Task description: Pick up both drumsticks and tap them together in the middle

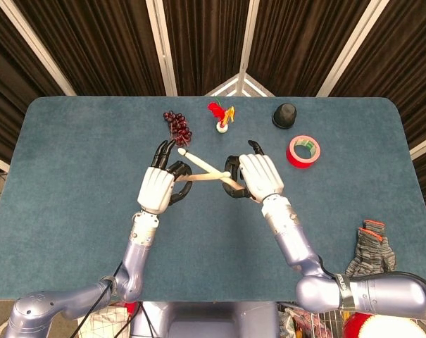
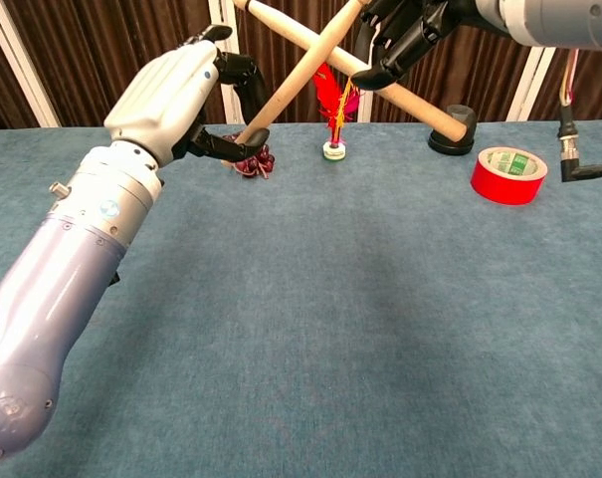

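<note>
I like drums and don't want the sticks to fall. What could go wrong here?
1. The left hand grips its drumstick near the very end, so a hard tap might twist it loose.
2. The right hand holds the other drumstick in front of the grapes and the red feather toy; a dropped stick could hit them.

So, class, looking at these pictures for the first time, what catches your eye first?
The two pale wooden drumsticks crossed in an X above the middle of the blue-grey table, one gripped by the white left hand, the other by the white right hand. Next, the bright red tape roll at the right.
</note>
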You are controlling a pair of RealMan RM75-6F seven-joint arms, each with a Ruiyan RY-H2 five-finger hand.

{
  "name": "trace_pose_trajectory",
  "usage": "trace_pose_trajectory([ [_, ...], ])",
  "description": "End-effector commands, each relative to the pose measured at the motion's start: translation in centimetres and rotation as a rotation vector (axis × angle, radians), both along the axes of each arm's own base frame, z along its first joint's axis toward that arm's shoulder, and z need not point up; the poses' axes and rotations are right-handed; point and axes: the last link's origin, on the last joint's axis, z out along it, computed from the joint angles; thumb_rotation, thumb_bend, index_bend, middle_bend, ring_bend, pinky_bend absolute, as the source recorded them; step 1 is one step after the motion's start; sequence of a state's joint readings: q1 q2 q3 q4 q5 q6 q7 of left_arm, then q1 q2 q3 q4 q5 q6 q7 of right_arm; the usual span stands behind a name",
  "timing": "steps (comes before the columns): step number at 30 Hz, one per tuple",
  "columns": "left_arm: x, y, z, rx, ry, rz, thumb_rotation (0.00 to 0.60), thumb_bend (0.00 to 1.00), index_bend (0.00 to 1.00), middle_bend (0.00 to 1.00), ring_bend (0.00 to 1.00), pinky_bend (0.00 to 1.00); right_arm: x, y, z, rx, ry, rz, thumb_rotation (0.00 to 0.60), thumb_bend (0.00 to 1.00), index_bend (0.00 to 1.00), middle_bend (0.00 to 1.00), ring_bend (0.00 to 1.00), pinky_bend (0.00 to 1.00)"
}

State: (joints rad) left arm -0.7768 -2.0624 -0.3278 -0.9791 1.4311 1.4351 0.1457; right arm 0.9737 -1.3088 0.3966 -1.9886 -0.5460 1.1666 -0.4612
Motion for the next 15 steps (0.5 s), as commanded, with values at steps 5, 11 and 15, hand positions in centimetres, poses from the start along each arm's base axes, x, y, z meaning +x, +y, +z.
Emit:
trace_pose_trajectory([
  [5,-0.4,-0.2,1.2,0.031,0.000,-0.018,0.600,0.50,0.59,0.56,0.04,0.00,-1.1,-0.5,0.4,-0.021,0.027,-0.022,0.600,0.50,0.74,0.67,0.56,0.04],
  [11,-2.1,-0.6,5.1,0.115,0.044,-0.031,0.600,0.50,0.59,0.56,0.04,0.00,-4.3,-1.6,1.0,-0.053,0.080,-0.076,0.600,0.50,0.74,0.67,0.56,0.04],
  [15,-4.5,-1.0,8.6,0.160,0.110,-0.014,0.600,0.50,0.59,0.56,0.04,0.00,-7.5,-2.1,1.3,-0.078,0.131,-0.108,0.600,0.50,0.74,0.67,0.56,0.04],
])
